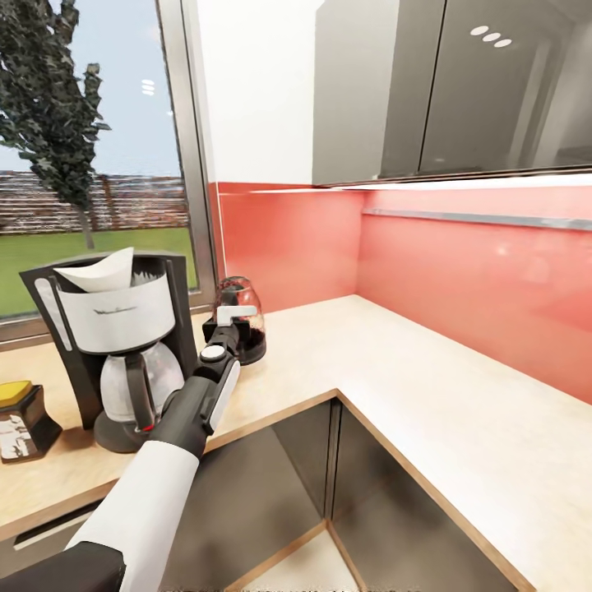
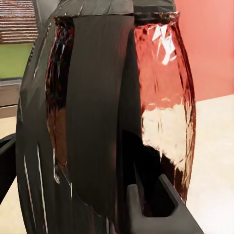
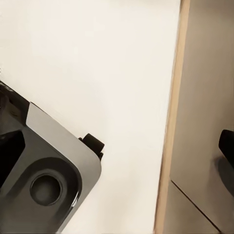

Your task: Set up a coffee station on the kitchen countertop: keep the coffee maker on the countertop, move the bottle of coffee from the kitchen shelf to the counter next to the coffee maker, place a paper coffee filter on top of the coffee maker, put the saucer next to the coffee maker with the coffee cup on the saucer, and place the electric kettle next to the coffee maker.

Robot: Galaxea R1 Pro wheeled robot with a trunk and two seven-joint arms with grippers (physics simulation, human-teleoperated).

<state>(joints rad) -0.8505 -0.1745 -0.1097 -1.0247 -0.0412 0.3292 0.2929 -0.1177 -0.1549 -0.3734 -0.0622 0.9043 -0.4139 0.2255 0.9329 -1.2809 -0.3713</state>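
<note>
The left arm reaches out over the edge of the light-wood surface (image 1: 395,386), and its claw (image 1: 233,322) is up against the kettle (image 1: 242,316), at the black handle side. From the left wrist view the kettle's (image 2: 163,92) glass belly and dark handle sit right in front of the camera, with one finger (image 2: 156,204) low beside the base; whether the claw is clamped on the handle or just around it, I cannot tell. Just beside the claw, toward the window, stands the coffee maker (image 1: 115,345), with the white paper filter (image 1: 99,270) resting on top. Farther that way, well apart from the claw, the brown coffee jar (image 1: 20,419) with its yellow lid sits on the surface. Behind the kettle runs the red wall panel (image 1: 460,271). The right wrist view looks down on the pale countertop (image 3: 97,73).
</note>
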